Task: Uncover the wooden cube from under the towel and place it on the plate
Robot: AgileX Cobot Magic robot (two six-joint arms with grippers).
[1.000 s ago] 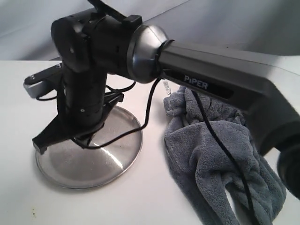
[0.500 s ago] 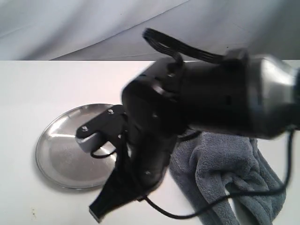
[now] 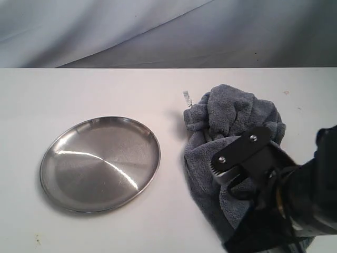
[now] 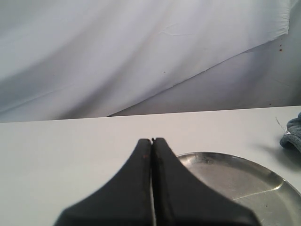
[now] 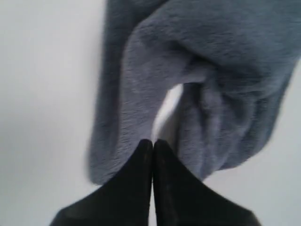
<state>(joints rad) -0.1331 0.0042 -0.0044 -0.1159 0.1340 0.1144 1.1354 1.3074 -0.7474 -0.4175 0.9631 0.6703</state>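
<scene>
While my right pincer (image 5: 153, 141) hangs over the towel (image 3: 231, 121), its fingers are pressed flat together with nothing between them. The tips are in the air above the fluff, not touching it. My left pincer (image 4: 152, 140) is pressed together too, with the plate (image 4: 244, 179) just past its tips. The towel's bunched up on the white table (image 3: 79, 95), near the plate but not touching, with its little white tag (image 3: 186, 97) poking out at the far corner. Cube: no view shows it, so I can't say where it is.
</scene>
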